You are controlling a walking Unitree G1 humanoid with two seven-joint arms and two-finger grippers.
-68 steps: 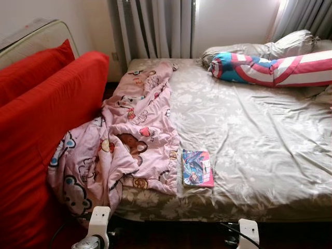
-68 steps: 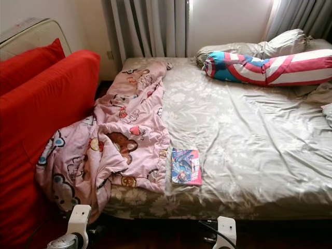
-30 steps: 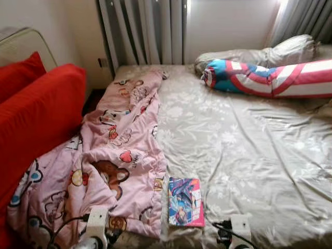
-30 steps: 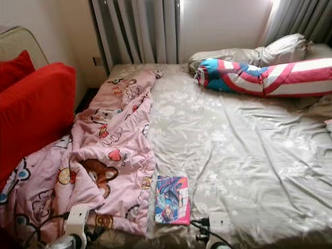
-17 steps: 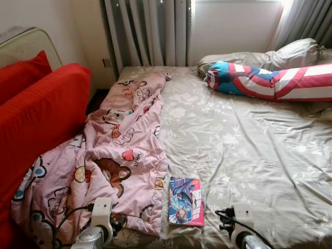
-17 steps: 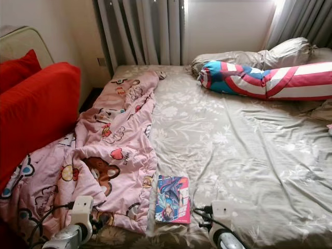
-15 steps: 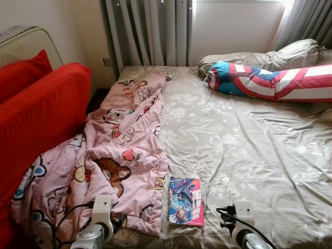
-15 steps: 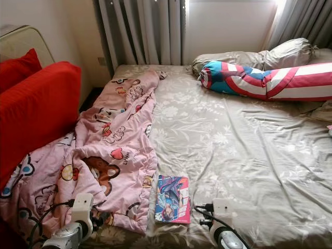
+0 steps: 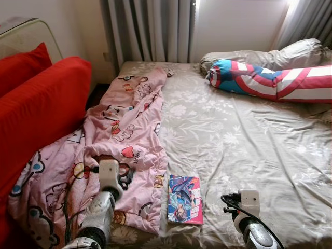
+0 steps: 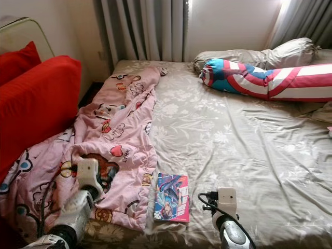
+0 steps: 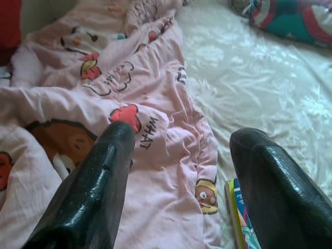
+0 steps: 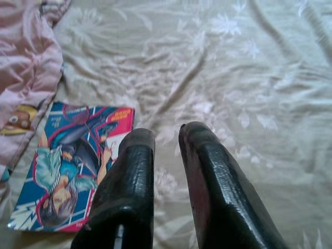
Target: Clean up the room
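A pink cartoon-print blanket (image 9: pixel 129 129) lies rumpled along the left side of the bed (image 9: pixel 249 135) and hangs over its near corner. A colourful comic book (image 9: pixel 185 199) lies flat on the grey floral sheet, right beside the blanket's edge. My left gripper (image 11: pixel 188 134) hovers open well above the blanket, its fingers spread wide and nothing between them. My right gripper (image 12: pixel 166 132) is shut and empty, low over the sheet just right of the book (image 12: pixel 72 161).
A red, white and blue bolster (image 9: pixel 270 78) and grey pillows (image 9: pixel 259 54) lie at the head of the bed. Big red cushions (image 9: pixel 41 109) stand against the bed's left side. Grey curtains (image 9: pixel 150 31) hang behind.
The camera has come nearer to the bed. My left arm has reached forward over the pink blanket. My right arm has risen a little beside the book.
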